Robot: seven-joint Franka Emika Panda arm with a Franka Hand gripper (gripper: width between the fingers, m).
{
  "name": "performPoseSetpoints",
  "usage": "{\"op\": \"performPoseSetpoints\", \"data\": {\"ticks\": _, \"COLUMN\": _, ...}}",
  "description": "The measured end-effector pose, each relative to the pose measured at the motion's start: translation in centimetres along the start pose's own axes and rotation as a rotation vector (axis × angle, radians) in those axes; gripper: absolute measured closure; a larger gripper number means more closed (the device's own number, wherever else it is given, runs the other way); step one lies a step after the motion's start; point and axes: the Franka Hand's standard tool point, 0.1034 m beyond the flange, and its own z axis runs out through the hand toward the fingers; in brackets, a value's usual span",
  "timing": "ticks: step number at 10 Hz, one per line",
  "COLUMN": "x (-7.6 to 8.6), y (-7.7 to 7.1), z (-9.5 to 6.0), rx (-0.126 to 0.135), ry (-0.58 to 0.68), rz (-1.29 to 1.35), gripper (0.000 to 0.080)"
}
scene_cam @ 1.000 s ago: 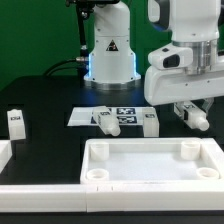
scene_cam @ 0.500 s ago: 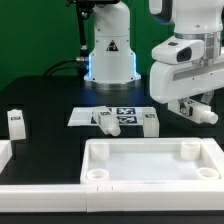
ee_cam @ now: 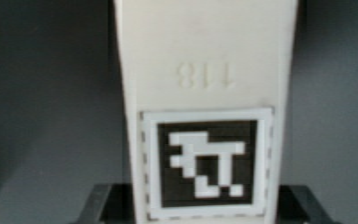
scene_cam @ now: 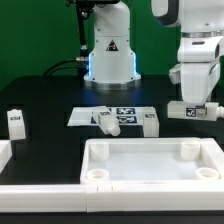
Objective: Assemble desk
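Observation:
The desk tabletop (scene_cam: 150,165), a white rimmed tray with round corner sockets, lies at the front of the black table. My gripper (scene_cam: 196,110) hangs above its far right corner, shut on a white desk leg (scene_cam: 207,111) held level in the air. Up close, that leg (ee_cam: 201,70) fills the wrist view, its black-and-white tag (ee_cam: 202,165) sitting between the dark jaws of the gripper (ee_cam: 197,207). Three more legs rest on the table: one lies at the exterior view's left (scene_cam: 15,122), and two (scene_cam: 105,122) (scene_cam: 150,123) are by the marker board (scene_cam: 88,117).
The robot's white base (scene_cam: 108,55) with a blue light stands behind the marker board. A white border rail (scene_cam: 35,188) runs along the front left, by the tabletop.
My gripper has swung toward the exterior view's right and turned. The leg it holds turned with it, staying level. Nothing on the table moved.

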Motion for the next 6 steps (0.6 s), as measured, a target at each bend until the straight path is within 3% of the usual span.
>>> {"op": "performPoseSetpoints", "data": {"ticks": 2, "x": -0.1, "y": 0.1, "z": 0.0, "rx": -0.003, "ry": -0.005, "rz": -0.146, "gripper": 0.0515}}
{"op": "performPoseSetpoints", "data": {"ticks": 4, "x": -0.7, "y": -0.4, "z": 0.5, "rx": 0.017, "ry": -0.035, "rz": -0.527, "gripper": 0.0515}}
{"op": "performPoseSetpoints", "data": {"ticks": 6, "x": -1.4, "y": -0.2, "z": 1.0, "rx": 0.027, "ry": -0.044, "rz": -0.678, "gripper": 0.0515}}
